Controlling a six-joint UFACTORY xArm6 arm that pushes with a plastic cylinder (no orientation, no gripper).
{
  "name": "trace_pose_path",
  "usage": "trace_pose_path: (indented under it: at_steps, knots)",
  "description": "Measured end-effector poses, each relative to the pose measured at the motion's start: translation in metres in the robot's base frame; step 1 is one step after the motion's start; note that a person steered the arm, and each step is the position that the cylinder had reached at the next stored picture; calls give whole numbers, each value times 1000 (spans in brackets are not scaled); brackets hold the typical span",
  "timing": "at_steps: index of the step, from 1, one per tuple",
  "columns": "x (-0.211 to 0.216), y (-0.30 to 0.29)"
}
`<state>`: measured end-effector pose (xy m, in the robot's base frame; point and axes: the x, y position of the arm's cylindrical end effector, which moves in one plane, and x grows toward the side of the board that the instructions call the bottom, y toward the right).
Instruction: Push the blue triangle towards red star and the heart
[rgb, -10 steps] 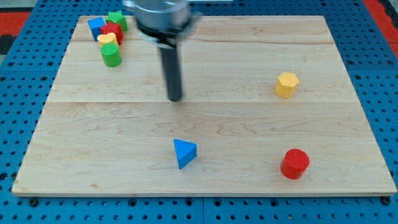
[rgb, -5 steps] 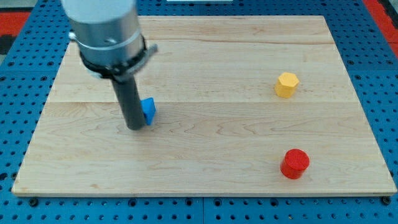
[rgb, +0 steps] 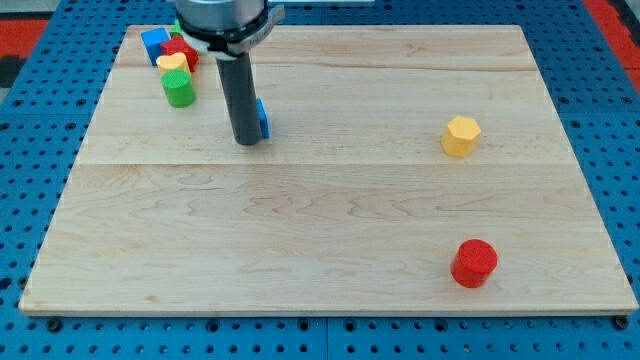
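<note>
Blue triangle (rgb: 262, 118) shows only as a thin sliver at the view's right edge of the dark rod, mostly hidden behind it, on the upper left part of the wooden worktop (rgb: 330, 230). My tip (rgb: 247, 142) touches the triangle's left side. No claw exists on this arm, so no claw state can be told.

Up at the view's top left sits a tight cluster: a blue block (rgb: 154, 44), a red block (rgb: 182, 52), a yellow block (rgb: 172, 65) and a green cylinder (rgb: 179, 90); their exact shapes are hard to make out. Well apart, toward the view's right, stand a yellow hexagon (rgb: 461, 136) and, lower, a red cylinder (rgb: 474, 263).
</note>
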<state>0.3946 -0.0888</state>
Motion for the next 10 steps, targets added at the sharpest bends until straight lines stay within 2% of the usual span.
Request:
trace_pose_path:
  at_steps: [3, 5, 6, 7, 8, 10]
  knots:
    - [-37, 49]
    - [-75, -23]
    - [-94, -26]
    - [-94, 43]
    - [-101, 44]
    - [-102, -31]
